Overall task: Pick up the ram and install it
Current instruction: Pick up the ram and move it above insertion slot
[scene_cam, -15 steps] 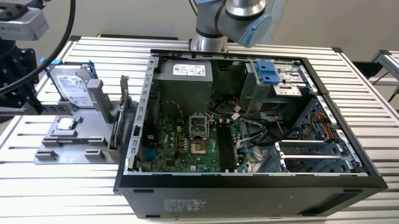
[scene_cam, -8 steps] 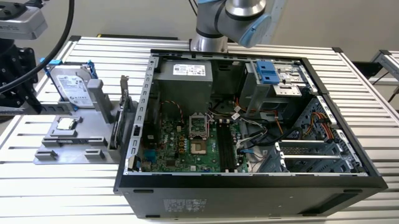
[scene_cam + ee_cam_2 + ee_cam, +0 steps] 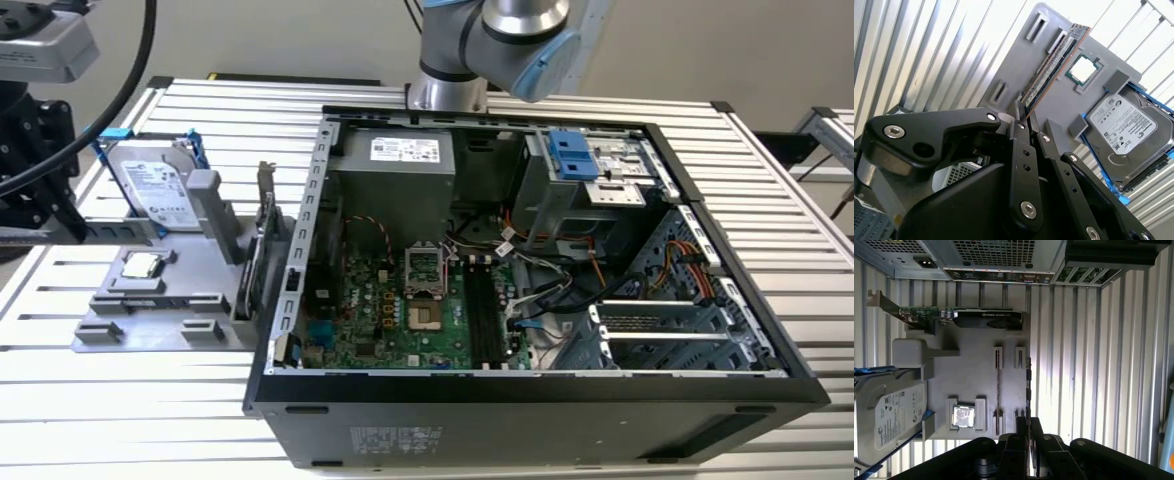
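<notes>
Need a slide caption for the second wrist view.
Black tool at one end of the long dark green ram stick, held edge-up above the grey plastic holder, silver hard drive alongside.

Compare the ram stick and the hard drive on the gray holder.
The ram is a long thin stick; the hard drive is a broad boxy slab. The ram is held on edge; the hard drive rests tilted in a blue frame. Only the hard drive sits on the gray holder; the ram is above it.
</notes>
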{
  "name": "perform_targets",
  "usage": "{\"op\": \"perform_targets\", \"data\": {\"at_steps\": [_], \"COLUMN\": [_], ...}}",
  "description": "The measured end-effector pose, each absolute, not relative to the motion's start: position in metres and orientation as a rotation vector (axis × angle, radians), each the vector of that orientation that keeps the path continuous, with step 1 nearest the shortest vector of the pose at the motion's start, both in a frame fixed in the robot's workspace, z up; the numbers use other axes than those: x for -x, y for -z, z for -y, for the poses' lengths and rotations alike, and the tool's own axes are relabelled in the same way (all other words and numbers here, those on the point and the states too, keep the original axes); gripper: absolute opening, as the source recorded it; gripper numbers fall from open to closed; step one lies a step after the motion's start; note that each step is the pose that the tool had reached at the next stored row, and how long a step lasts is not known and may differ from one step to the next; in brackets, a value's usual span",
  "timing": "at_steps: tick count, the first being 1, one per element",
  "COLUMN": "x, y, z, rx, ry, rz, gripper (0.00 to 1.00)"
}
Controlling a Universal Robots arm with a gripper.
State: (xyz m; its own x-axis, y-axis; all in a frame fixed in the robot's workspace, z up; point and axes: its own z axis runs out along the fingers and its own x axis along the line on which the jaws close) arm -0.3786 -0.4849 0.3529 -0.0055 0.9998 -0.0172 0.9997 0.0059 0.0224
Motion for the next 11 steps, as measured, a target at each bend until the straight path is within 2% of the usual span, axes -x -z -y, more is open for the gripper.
{"op": "perform_targets", "data": {"at_steps": [11], "x": [0.3803], "y": [-0.3549], "z": [0.4849], "rx": [-2.199], "ry": [-0.006], "rz": [-2.204], "gripper": [0.00]}}
